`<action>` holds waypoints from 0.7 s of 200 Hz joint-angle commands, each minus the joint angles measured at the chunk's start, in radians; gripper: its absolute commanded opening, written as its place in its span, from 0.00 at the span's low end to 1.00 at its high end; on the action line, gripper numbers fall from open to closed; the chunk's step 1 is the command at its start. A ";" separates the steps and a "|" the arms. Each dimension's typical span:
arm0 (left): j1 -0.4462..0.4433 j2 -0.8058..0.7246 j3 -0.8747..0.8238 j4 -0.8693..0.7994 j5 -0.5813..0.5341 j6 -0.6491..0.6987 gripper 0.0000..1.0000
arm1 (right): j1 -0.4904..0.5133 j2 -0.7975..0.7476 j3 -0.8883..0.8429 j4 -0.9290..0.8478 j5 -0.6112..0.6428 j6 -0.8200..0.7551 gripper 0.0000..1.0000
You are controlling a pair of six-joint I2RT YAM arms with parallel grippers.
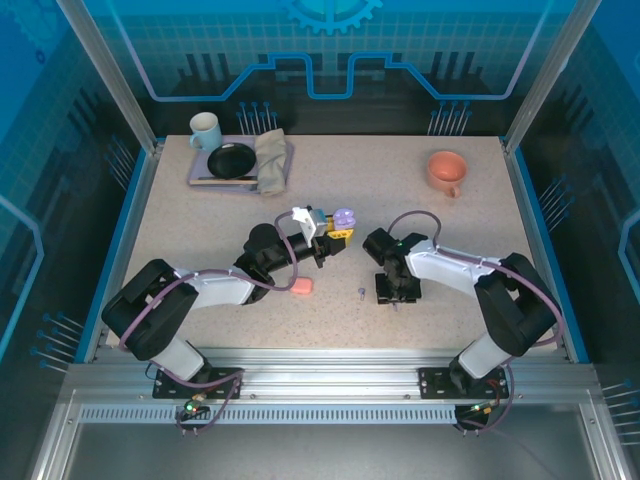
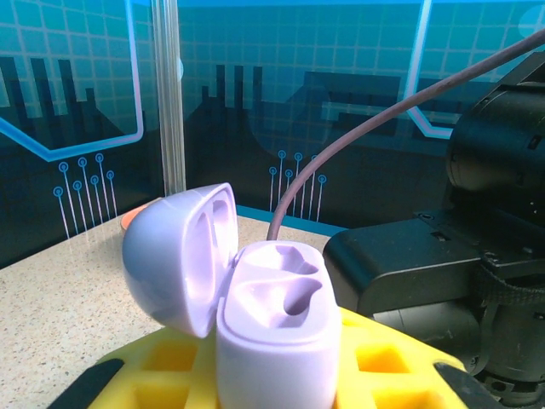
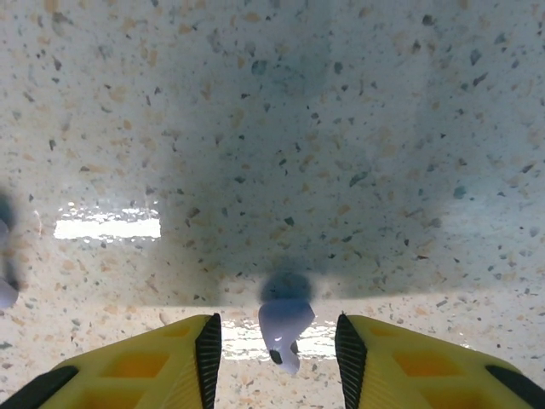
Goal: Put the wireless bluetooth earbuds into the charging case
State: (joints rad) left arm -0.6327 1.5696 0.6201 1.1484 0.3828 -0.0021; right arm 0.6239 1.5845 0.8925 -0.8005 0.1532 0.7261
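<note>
My left gripper point(image 1: 338, 232) is shut on an open lilac charging case point(image 2: 277, 332) and holds it above the table. The case's lid point(image 2: 174, 256) is tipped back to the left and both sockets look empty. My right gripper point(image 3: 277, 349) points straight down at the table, open. A small lilac earbud point(image 3: 285, 328) lies between its black pads point(image 3: 209, 345), touching neither. In the top view the right gripper point(image 1: 397, 298) is right of centre, and another tiny earbud point(image 1: 360, 292) lies on the table just left of it.
A salmon-pink case point(image 1: 300, 288) lies on the table under the left arm. At the back left a tray point(image 1: 200, 176) carries a pale mug point(image 1: 205, 130), a black plate point(image 1: 232, 160) and a cloth point(image 1: 272, 160). An orange cup point(image 1: 445, 172) stands at the back right.
</note>
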 commanded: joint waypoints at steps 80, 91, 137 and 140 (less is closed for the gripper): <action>0.009 -0.011 -0.013 0.042 0.004 -0.010 0.00 | -0.031 0.049 -0.054 0.037 0.026 0.125 0.37; 0.010 -0.012 -0.012 0.042 0.004 -0.010 0.00 | -0.039 0.048 -0.060 0.042 0.025 0.129 0.36; 0.009 -0.008 -0.013 0.042 0.004 -0.013 0.00 | -0.061 0.040 -0.069 0.049 0.024 0.128 0.33; 0.010 -0.009 -0.013 0.043 0.003 -0.013 0.00 | -0.061 0.040 -0.069 0.048 0.024 0.129 0.33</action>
State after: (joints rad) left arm -0.6308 1.5696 0.6189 1.1488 0.3828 -0.0025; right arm 0.5934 1.6081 0.8646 -0.7502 0.1165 0.8310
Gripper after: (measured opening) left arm 0.228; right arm 0.335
